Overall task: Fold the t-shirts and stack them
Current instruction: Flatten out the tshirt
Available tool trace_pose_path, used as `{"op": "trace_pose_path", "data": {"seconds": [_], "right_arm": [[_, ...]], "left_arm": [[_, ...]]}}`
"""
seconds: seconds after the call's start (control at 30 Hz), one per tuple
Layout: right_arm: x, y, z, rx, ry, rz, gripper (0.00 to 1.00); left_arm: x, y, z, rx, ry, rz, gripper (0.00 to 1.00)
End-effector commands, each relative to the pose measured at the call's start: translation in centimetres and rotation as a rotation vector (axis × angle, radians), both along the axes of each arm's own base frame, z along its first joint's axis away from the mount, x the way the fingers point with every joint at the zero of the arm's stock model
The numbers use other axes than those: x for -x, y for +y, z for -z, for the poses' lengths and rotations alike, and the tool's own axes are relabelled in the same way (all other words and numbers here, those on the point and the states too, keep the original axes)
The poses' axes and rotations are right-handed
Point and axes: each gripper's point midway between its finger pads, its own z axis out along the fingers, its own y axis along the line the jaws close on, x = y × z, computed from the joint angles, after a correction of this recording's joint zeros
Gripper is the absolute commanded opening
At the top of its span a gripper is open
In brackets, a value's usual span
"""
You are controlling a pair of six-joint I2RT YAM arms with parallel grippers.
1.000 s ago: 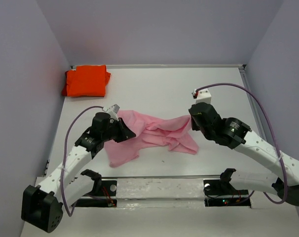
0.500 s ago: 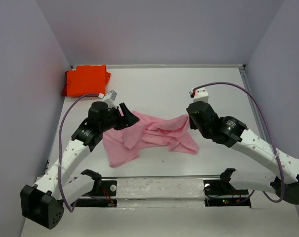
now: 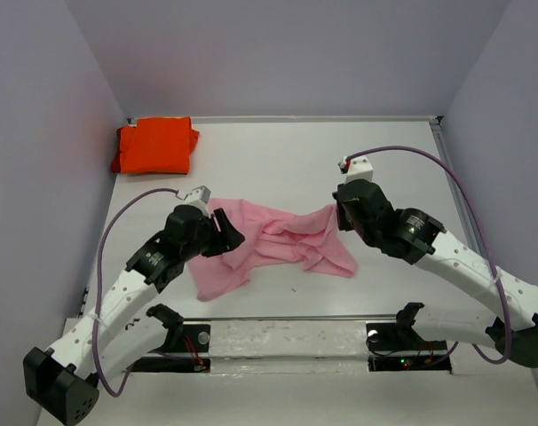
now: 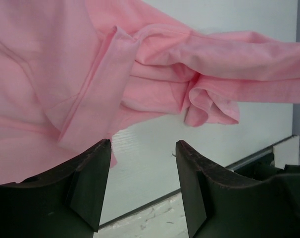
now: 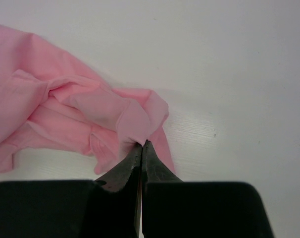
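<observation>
Across the table (image 3: 278,160), the pink t-shirt (image 3: 282,238) lay crumpled mid-table, newly dropped on its left side, so it needed regrasping before any fold. The orange t-shirt (image 3: 154,146) sat folded in the far-left corner, with bare room between. The left gripper (image 4: 142,144) had just let go, jaws apart. The right gripper (image 5: 141,145) stayed clenched, apparently on the shirt's right edge.

table (image 3: 278,155): white | pink t-shirt (image 3: 287,235): crumpled, centre | orange t-shirt (image 3: 154,145): folded, far-left corner
</observation>
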Motion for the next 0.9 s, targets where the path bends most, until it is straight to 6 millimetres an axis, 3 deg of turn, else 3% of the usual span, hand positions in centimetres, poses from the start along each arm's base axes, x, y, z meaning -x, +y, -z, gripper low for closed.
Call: {"op": "trace_pose_path", "data": {"seconds": [0.0,0.1,0.33,0.57,0.87], "right_arm": [[-0.5,0.8,-0.8,-0.055,-0.031,-0.012,0.00],[-0.4,0.8,-1.2,-0.061,-0.037,-0.015,0.00],[-0.2,0.3,-2.0,-0.072,-0.062,-0.012,0.00],[-0.2,0.2,-3.0,-0.102,-0.083,-0.005,0.00],[0.2,0.2,-4.0,-0.148,-0.109,-0.024,0.00]], "left_arm": [[-2.3,2.6,-1.5,-0.172,-0.054,-0.106,0.63],[-2.8,2.9,-1.3,-0.223,-0.059,-0.105,0.63],[-2.6,2.1,1.7,-0.296,0.022,-0.010,0.62],[0.0,1.3,3.9,-0.314,0.166,0.111,0.60],[2.2,2.9,5.0,-0.380,0.238,0.121,0.59]]}}
